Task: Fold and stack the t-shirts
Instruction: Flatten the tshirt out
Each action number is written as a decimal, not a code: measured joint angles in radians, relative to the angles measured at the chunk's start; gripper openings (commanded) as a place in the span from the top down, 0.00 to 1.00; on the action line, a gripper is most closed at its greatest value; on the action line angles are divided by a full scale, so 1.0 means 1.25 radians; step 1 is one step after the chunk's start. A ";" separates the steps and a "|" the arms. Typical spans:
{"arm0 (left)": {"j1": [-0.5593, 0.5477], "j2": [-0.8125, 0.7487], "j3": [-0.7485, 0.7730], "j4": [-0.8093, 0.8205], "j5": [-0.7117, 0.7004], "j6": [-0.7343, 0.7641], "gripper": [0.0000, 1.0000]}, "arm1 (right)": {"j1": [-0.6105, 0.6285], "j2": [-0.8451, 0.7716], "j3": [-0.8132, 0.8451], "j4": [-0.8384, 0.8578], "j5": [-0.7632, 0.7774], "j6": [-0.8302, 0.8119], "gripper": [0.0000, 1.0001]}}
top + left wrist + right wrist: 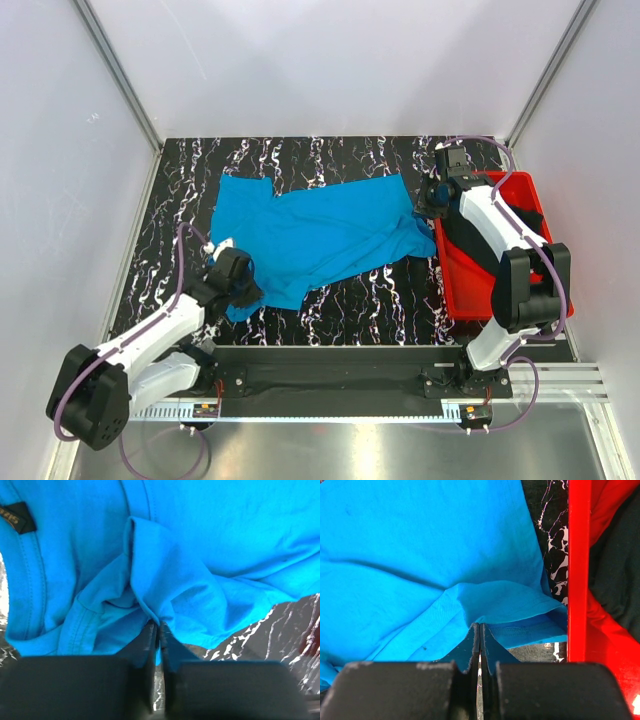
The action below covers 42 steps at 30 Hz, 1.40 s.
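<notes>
The sky-blue t-shirt (320, 235) lies spread and wrinkled on the middle of the table (380, 295), and its right end comes close to the red tray (470, 295) at the right edge. The black t-shirt (620, 565) lies inside this tray. The jaws of the left arm (160, 335) are pressed together on a raised fold of the blue cloth at the shirt's near-left part, close to the collar. The jaws of the right arm (490, 215) are closed too. They pinch the blue hem at the shirt's right end, just beside the tray wall.
</notes>
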 measured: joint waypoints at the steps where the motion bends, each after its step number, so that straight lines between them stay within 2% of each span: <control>1: 0.000 -0.002 0.000 0.002 0.001 0.005 1.00 | 0.000 0.000 0.000 0.000 0.000 0.000 1.00; 4: 0.000 -0.041 0.002 -0.008 0.001 0.006 1.00 | 0.000 0.000 -0.002 0.001 0.001 0.000 1.00; 7: 0.000 -0.135 0.039 -0.060 -0.009 0.019 1.00 | 0.000 -0.008 -0.012 0.002 0.004 0.000 1.00; 10: 0.000 -0.226 0.153 -0.127 -0.035 0.052 1.00 | 0.000 -0.048 -0.022 -0.006 0.008 0.000 1.00; 14: 0.000 -0.291 0.382 -0.163 -0.070 0.128 1.00 | 0.000 -0.170 -0.018 -0.017 0.010 -0.001 1.00; 20: 0.000 -0.300 0.695 -0.177 -0.090 0.256 1.00 | 0.000 -0.379 0.065 -0.048 0.013 -0.011 1.00; 23: 0.000 -0.287 0.846 -0.179 -0.078 0.328 1.00 | 0.000 -0.474 0.136 -0.067 -0.002 -0.022 1.00; 29: 0.000 -0.170 1.272 -0.196 -0.001 0.480 1.00 | 0.000 -0.607 0.349 -0.126 -0.055 -0.043 1.00; 32: 0.000 -0.151 1.401 -0.189 0.047 0.518 1.00 | 0.000 -0.661 0.448 -0.137 -0.093 -0.043 1.00; 35: 0.000 -0.152 1.470 -0.157 0.110 0.533 1.00 | 0.001 -0.716 0.487 -0.132 -0.127 -0.030 1.00; 38: -0.002 -0.158 1.467 -0.106 0.150 0.534 1.00 | 0.001 -0.755 0.473 -0.121 -0.148 -0.010 1.00; 42: -0.002 -0.187 1.300 0.003 0.154 0.541 1.00 | 0.001 -0.774 0.371 -0.071 -0.159 0.009 1.00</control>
